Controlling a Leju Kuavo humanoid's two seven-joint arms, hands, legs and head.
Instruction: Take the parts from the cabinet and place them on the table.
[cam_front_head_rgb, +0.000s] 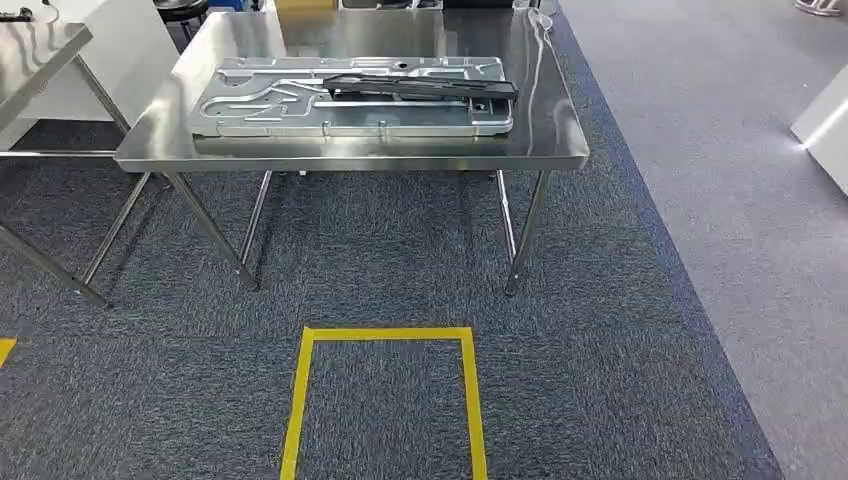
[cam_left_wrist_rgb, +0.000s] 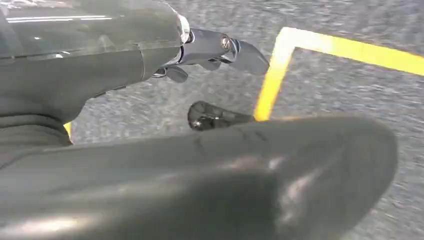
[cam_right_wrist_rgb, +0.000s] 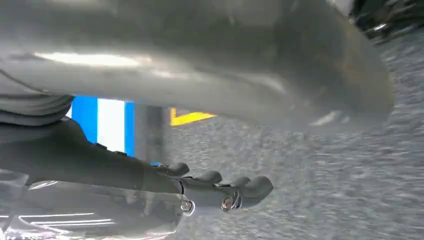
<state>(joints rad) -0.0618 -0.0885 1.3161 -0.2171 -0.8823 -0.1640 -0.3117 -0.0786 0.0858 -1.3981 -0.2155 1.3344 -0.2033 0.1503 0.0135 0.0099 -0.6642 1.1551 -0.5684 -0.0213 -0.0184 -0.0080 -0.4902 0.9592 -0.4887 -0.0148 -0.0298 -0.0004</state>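
- Covering most of the floor, a blue-grey carpet (cam_front_head_rgb: 400, 260) is seen running from the near foreground under the desk; a lighter grey strip of flooring (cam_front_head_rgb: 740, 200) borders it on the right along a slanted edge.
- A stainless-steel desk (cam_front_head_rgb: 150, 150) is seen standing on the carpet ahead, its near edge square to the view and its thin legs splayed beneath; open carpet lies between that edge and the taped mark.
- A large silver stamped metal panel (cam_front_head_rgb: 300, 100) is laid flat on the desk top, set back a little from the near edge and reaching close to neither side edge.
- A long black part (cam_front_head_rgb: 420, 88) is laid across the top of the panel, slightly tilted, with its right end near the panel's right edge.
- A second steel desk (cam_front_head_rgb: 40, 45) is partly seen at the far left, with a gap of carpet between it and the main desk.
- A yellow tape outline (cam_front_head_rgb: 385, 335) is marked on the carpet in the foreground, open toward the viewer, roughly centred before the desk.
- The left hand (cam_left_wrist_rgb: 215, 75) is shown hanging above the carpet beside a corner of yellow tape, fingers apart and nothing held.
- The right hand (cam_right_wrist_rgb: 220, 190) is shown over the carpet, fingers extended side by side, thumb apart, nothing grasped.
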